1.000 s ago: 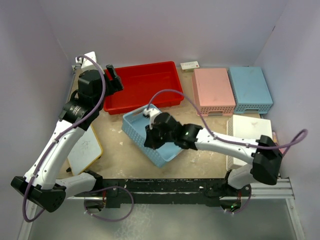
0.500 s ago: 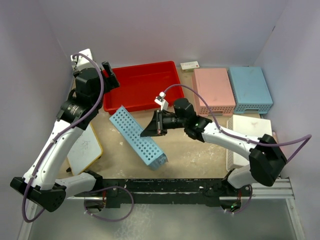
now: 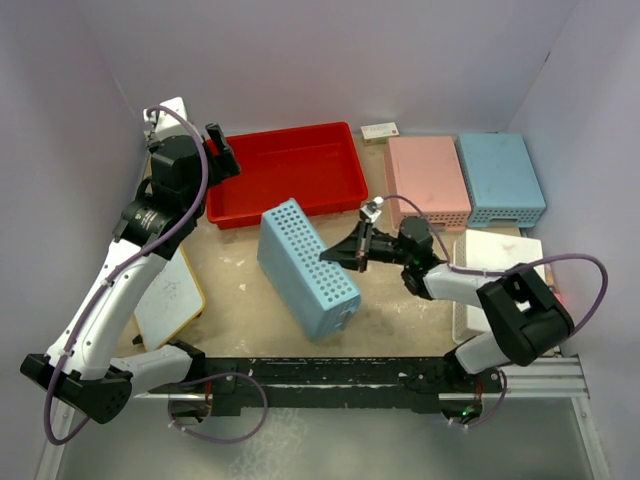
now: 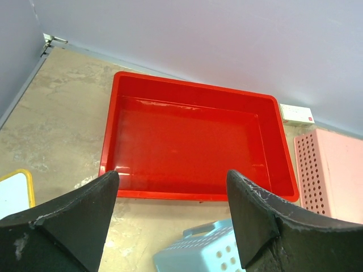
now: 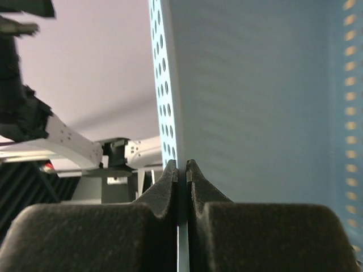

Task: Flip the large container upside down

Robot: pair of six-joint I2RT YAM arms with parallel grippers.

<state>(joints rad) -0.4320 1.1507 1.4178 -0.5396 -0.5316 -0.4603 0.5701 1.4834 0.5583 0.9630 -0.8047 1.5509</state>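
tray [image 3: 285,172]: red, shallow, open side up, far edge of table [image 3: 240,290], left of centre
left tool [image 4: 171,178]: spread, above tray's left end
right tool [image 5: 181,170]: pinching wall of tilted blue basket [image 3: 305,265]

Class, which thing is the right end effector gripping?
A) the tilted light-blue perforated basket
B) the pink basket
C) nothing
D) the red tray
A: the right end effector is pinched shut on a wall of the tilted light-blue basket.
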